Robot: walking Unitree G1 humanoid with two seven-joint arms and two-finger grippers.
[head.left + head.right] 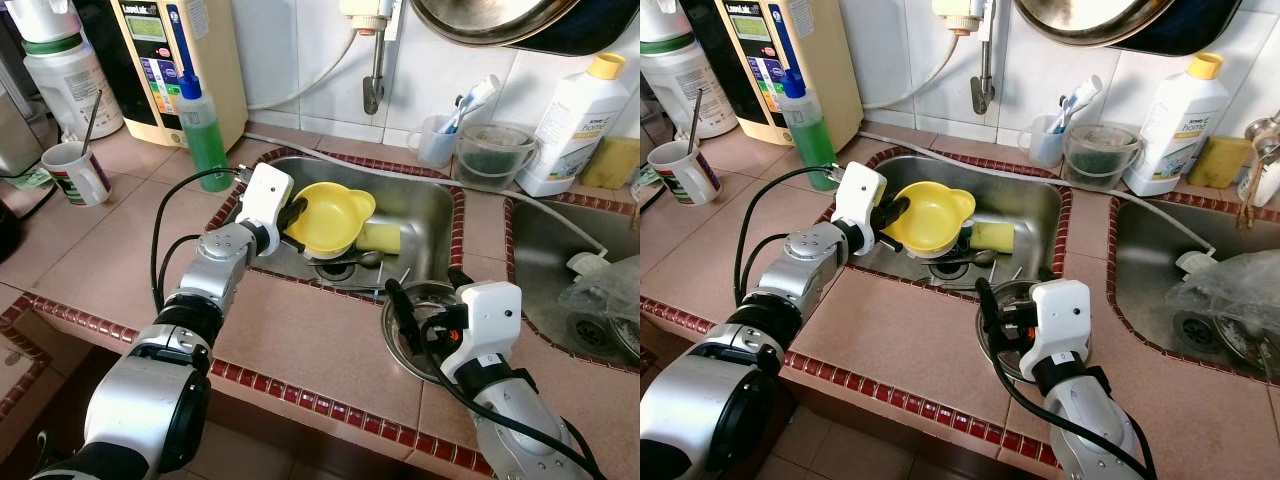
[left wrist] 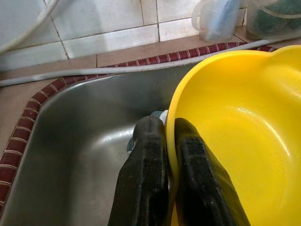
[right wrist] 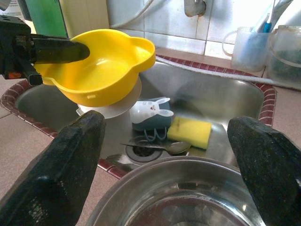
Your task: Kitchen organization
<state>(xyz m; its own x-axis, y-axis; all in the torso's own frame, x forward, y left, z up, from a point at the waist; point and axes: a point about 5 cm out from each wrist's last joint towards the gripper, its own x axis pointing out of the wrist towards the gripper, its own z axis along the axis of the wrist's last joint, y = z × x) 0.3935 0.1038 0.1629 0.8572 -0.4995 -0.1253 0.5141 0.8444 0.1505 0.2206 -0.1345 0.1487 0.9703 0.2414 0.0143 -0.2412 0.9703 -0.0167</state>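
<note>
My left gripper (image 1: 296,212) is shut on the rim of a yellow bowl (image 1: 330,215) and holds it tilted above the left steel sink (image 1: 430,200). In the left wrist view its fingers (image 2: 150,155) pinch the bowl's wall (image 2: 235,132), one inside and one outside. Under the bowl lie a white plate (image 3: 122,106), a blue and white toy-like item (image 3: 150,115), a yellow sponge (image 3: 190,132) and a spoon (image 3: 160,147). My right gripper (image 1: 428,290) is open just over a steel bowl (image 1: 410,320) on the tiled counter in front of the sink.
A green soap bottle (image 1: 205,135) and a mug (image 1: 75,172) stand at the left. A cup of toothbrushes (image 1: 440,135), a clear tub (image 1: 492,155) and a white detergent bottle (image 1: 575,120) line the back wall. The right sink (image 1: 545,240) holds a plastic bag (image 1: 610,295).
</note>
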